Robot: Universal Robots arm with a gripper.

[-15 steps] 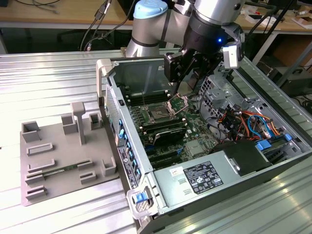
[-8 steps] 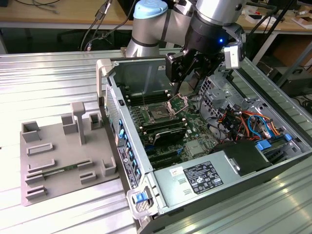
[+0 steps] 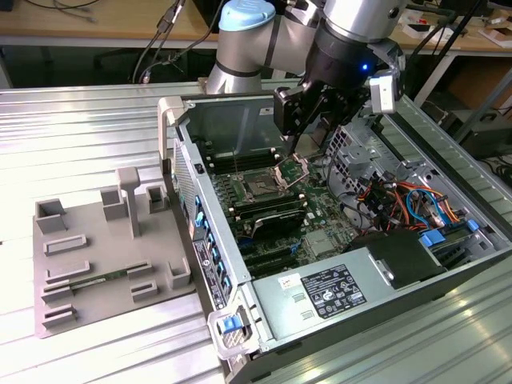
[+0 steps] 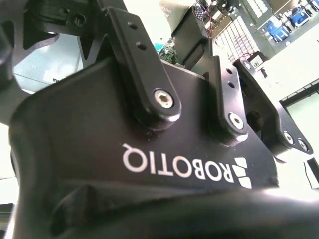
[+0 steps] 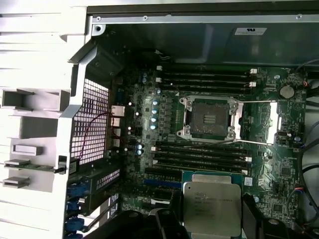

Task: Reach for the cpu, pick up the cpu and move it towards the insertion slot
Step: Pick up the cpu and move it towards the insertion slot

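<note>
Fingers (image 5: 251, 211) of the gripper (image 5: 212, 219) pinch the cpu (image 5: 212, 201) flat (pale top showing), hovering near the insertion slot (image 5: 209, 118), frame open to receive it.

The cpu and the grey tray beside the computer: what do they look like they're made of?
The cpu looks metal-topped: a pale, silvery, dully shining lid. The grey tray looks like matte plastic, uniformly grey with moulded blocky holders, though the pictures can't confirm it.

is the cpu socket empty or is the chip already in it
Empty: the insertion slot shows its bare dark contact bed, frame open, while the cpu sits apart between the pincer fingers.
</note>
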